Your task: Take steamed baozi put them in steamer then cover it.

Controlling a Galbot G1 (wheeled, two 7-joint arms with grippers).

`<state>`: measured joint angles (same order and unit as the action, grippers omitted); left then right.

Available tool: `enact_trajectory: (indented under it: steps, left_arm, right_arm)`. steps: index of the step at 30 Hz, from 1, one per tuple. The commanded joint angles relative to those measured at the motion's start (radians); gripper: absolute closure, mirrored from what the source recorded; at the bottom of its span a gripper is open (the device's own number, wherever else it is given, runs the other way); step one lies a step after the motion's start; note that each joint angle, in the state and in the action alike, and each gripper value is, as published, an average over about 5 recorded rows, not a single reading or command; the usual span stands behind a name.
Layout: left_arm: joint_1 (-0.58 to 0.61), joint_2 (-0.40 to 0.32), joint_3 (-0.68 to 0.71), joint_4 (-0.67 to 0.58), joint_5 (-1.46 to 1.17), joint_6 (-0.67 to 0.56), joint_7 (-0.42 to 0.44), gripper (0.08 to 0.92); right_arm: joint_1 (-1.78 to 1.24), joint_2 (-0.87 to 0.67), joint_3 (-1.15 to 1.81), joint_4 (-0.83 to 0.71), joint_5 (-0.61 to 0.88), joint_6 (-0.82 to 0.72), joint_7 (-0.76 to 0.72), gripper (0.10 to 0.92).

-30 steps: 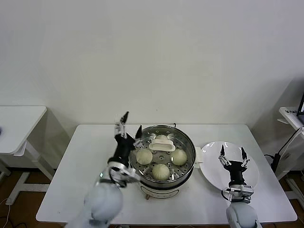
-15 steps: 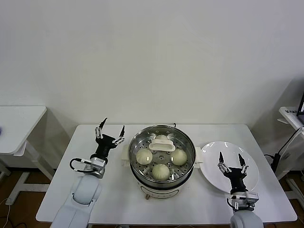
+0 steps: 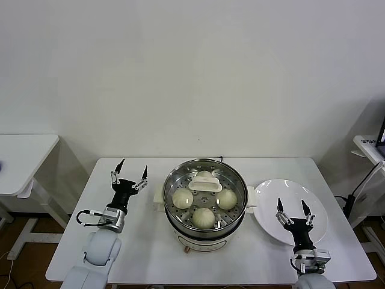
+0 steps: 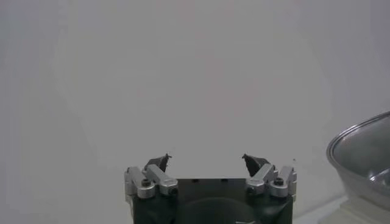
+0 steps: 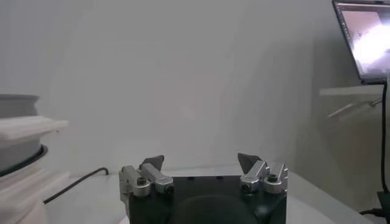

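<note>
The steamer (image 3: 207, 208) stands mid-table on its cream-white pot base. Four baozi lie in it: left (image 3: 182, 198), front (image 3: 204, 217), right (image 3: 226, 198), and a far one (image 3: 205, 175) partly hidden. The glass cover lies on the steamer, its cream-white handle (image 3: 205, 185) at the centre. My left gripper (image 3: 131, 170) is open and empty, fingers level, above the table left of the steamer; its wrist view (image 4: 206, 159) shows the steamer's wall (image 4: 365, 152) at the edge. My right gripper (image 3: 292, 208) is open and empty over the white plate, also seen in its wrist view (image 5: 200, 161).
An empty white plate (image 3: 319, 205) lies right of the steamer. A black cable (image 5: 79, 182) runs behind the pot. A side table (image 3: 24, 150) stands far left. Another table with a laptop (image 5: 365, 36) stands far right.
My left arm has drawn back from the steamer's left rim, moving left and toward the table's front. My right gripper has sunk slightly toward the front over the plate.
</note>
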<state>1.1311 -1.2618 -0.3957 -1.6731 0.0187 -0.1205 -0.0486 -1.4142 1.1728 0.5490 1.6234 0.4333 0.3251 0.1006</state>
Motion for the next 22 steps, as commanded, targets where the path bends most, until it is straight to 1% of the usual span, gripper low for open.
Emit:
enact_trajectory:
  steps: [1, 22]
  left_arm:
    - [0.028, 0.002, -0.025, 0.025, -0.045, -0.034, 0.004, 0.177]
    - [0.041, -0.001, -0.031, 0.025, -0.045, -0.037, 0.007, 0.177]
  right_arm:
    - [-0.008, 0.000, 0.005, 0.004, 0.000, 0.000, -0.013, 0.203]
    - [0.015, 0.002, 0.002, -0.015, -0.005, 0.000, -0.014, 0.203]
